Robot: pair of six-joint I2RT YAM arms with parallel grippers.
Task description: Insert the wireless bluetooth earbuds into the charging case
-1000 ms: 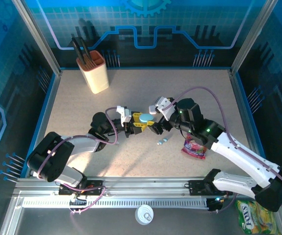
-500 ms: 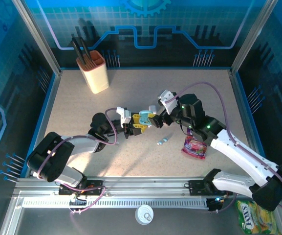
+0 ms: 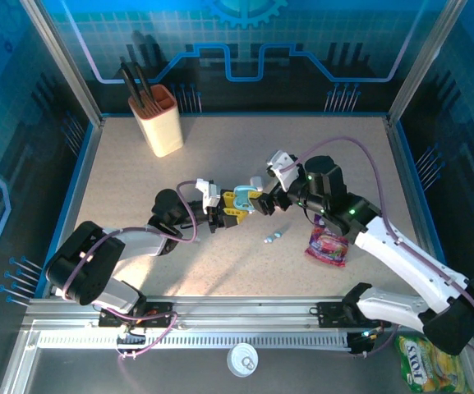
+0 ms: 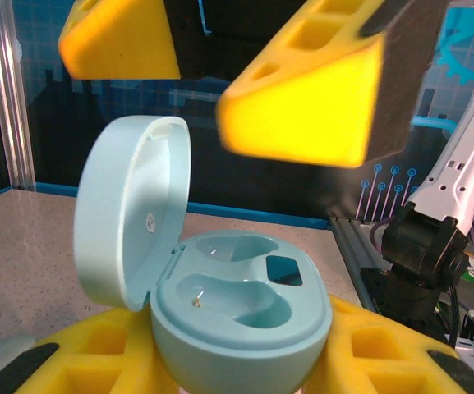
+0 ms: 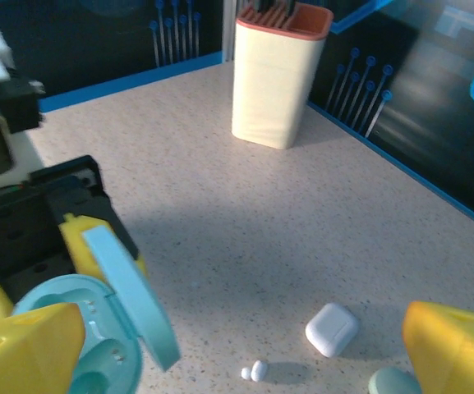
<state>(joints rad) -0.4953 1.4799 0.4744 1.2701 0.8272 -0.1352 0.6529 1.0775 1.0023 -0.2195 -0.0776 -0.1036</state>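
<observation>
My left gripper (image 3: 233, 203) is shut on the light-blue charging case (image 3: 244, 197) at mid-table. In the left wrist view the case (image 4: 241, 308) sits between my yellow fingers (image 4: 368, 349), lid (image 4: 130, 209) tilted up at left, both wells bare. My right gripper (image 3: 260, 202) hangs open just right of the case; its yellow fingers (image 4: 306, 103) show above the case. Two small earbuds (image 3: 273, 237) lie together on the table, in front and to the right of the case. The right wrist view has the open case (image 5: 89, 345) at lower left and white earbuds (image 5: 255, 371) between my right gripper's (image 5: 241, 357) spread fingers.
A cream holder (image 3: 159, 120) with dark utensils stands at the back left. A pink snack packet (image 3: 327, 245) lies right of the earbuds. A small white case (image 5: 332, 329) and part of a pale-blue rounded thing (image 5: 393, 382) rest on the table near the white earbuds.
My right gripper has moved a little toward the back and up, staying open. The left arm and the case have not moved.
</observation>
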